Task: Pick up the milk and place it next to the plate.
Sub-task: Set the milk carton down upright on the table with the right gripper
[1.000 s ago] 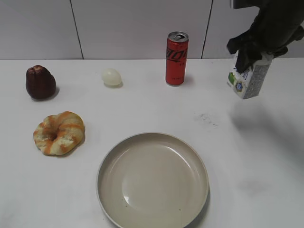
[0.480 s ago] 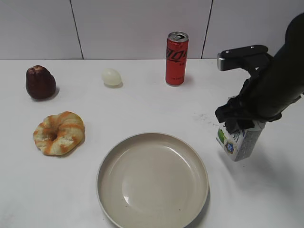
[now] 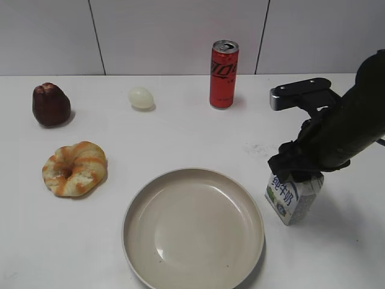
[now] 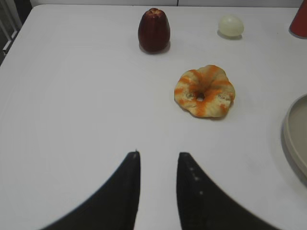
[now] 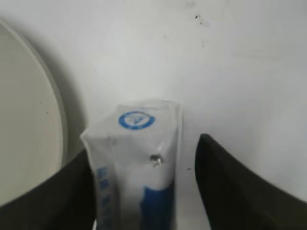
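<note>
The milk (image 3: pixel 289 199) has come down since a moment ago and now sits low, just beside the plate's (image 3: pixel 194 227) right rim, tilted a little, with the right gripper (image 3: pixel 299 171) around its top, though in the wrist view there is a gap on one side, so I cannot tell if it is squeezing. The left gripper (image 4: pixel 158 159) hangs over bare table (image 4: pixel 72 110) with its fingers a little apart and nothing between them. Left of the plate lies the striped bread ring (image 3: pixel 74 168), and far behind the plate stand the dark red fruit, the egg (image 3: pixel 141 97) and the red can (image 3: pixel 224 74), with wide white table between them.
</note>
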Controlling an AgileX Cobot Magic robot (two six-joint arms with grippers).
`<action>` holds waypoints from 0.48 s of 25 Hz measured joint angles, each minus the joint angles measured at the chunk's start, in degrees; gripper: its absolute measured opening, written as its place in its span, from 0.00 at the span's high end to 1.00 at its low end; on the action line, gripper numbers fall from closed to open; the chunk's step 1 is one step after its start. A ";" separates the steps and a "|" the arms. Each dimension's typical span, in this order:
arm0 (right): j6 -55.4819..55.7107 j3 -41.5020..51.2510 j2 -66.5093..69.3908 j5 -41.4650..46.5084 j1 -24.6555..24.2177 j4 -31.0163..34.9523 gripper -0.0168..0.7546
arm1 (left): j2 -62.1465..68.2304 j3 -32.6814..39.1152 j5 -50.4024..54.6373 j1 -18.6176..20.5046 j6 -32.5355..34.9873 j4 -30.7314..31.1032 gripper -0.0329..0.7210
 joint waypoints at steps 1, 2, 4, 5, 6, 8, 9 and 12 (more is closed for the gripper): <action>-0.24 0.00 0.00 -0.09 0.00 0.05 0.39 | 0.00 0.00 0.00 0.00 0.00 0.00 0.68; -0.37 0.00 0.00 -0.09 0.00 0.05 0.34 | 0.00 0.00 0.00 0.00 0.00 0.00 0.68; -0.55 0.00 0.00 -0.14 0.00 0.06 0.25 | 0.00 0.00 0.00 0.00 0.00 0.00 0.68; -0.55 -0.08 0.00 -0.06 0.00 0.06 0.22 | 0.00 0.00 0.00 0.00 0.00 0.00 0.68; -0.59 -0.32 0.00 0.00 0.00 0.06 0.21 | 0.00 0.00 0.00 0.00 0.00 0.00 0.68; -0.59 -2.23 0.00 1.03 0.00 -0.23 0.19 | 0.00 0.00 0.00 0.00 0.00 0.00 0.68; -0.59 -3.80 0.00 1.74 0.00 -0.64 0.19 | 0.00 0.00 0.00 0.00 0.00 0.00 0.68; -0.16 -9.71 0.05 3.87 -0.17 -3.45 0.19 | 0.00 0.00 0.00 0.00 0.00 0.00 0.68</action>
